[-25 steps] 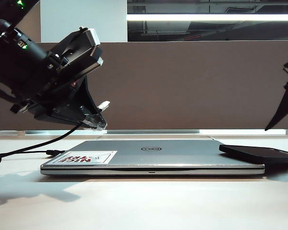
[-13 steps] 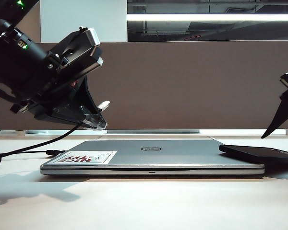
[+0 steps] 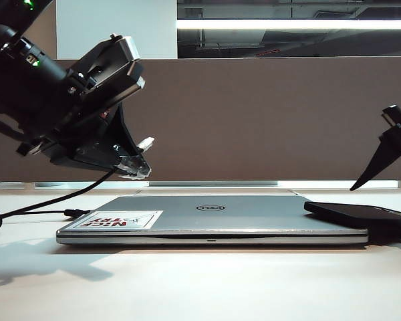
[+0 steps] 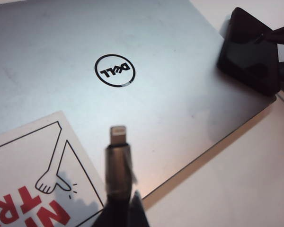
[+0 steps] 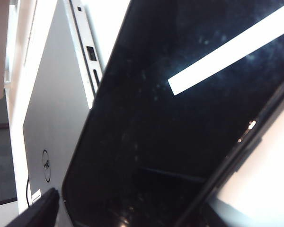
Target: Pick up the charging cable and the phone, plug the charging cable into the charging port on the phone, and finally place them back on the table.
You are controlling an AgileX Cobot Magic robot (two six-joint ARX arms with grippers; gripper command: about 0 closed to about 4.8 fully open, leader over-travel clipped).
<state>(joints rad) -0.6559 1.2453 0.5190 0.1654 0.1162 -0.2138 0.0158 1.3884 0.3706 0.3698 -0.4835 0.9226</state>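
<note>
A white table [image 3: 200, 281] runs to a brown divider panel [image 3: 254, 120]. A closed silver laptop [image 3: 214, 217] lies on it. My left gripper [image 3: 130, 164], above the laptop's left end, is clamped on the charging cable [image 4: 117, 165]. My right gripper [image 3: 381, 157], fingers wide apart, reaches around the phone [image 3: 357, 214], which rests partly on the laptop's right edge.

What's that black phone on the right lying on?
The phone rests partly on the silver laptop's lid, overhanging its right edge above the white table. What lies beneath the overhanging part is hidden.
</note>
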